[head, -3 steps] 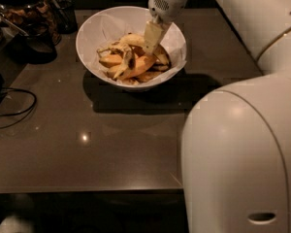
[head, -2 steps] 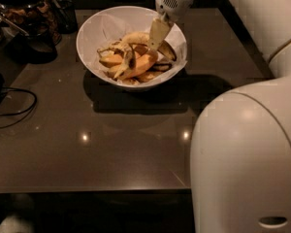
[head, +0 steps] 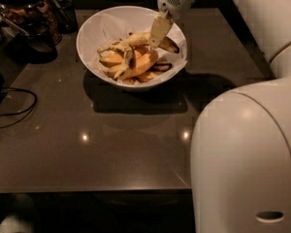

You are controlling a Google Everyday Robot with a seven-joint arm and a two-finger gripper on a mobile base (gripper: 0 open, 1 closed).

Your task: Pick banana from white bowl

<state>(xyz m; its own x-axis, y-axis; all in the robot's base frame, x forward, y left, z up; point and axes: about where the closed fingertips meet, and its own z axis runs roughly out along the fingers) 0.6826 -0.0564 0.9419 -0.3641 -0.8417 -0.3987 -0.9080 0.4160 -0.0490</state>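
The white bowl (head: 81, 50), lined with crinkled white paper, stands at the back middle of the dark table. In it the pale-yellow banana (head: 138, 39) lies across the far side, its blackened end (head: 170, 45) pointing right. Deeper orange-yellow bananas (head: 136, 64) and small blackened pieces lie in front of it. My gripper (head: 156, 35) comes down from the upper right into the bowl. Its tip rests at the pale banana's middle and hides that part of it.
A dark glass jar (head: 24, 8) with a black lid stands at the back left beside other dark items. A black cable (head: 14, 106) loops on the table's left. My white arm body (head: 247, 154) fills the right foreground. The table's front edge (head: 87, 191) runs below.
The gripper has stayed over the pale banana with only a slight shift. My white arm body in the foreground has moved to the right. The pale banana has moved a little to the back right with the gripper; the others lie as before.
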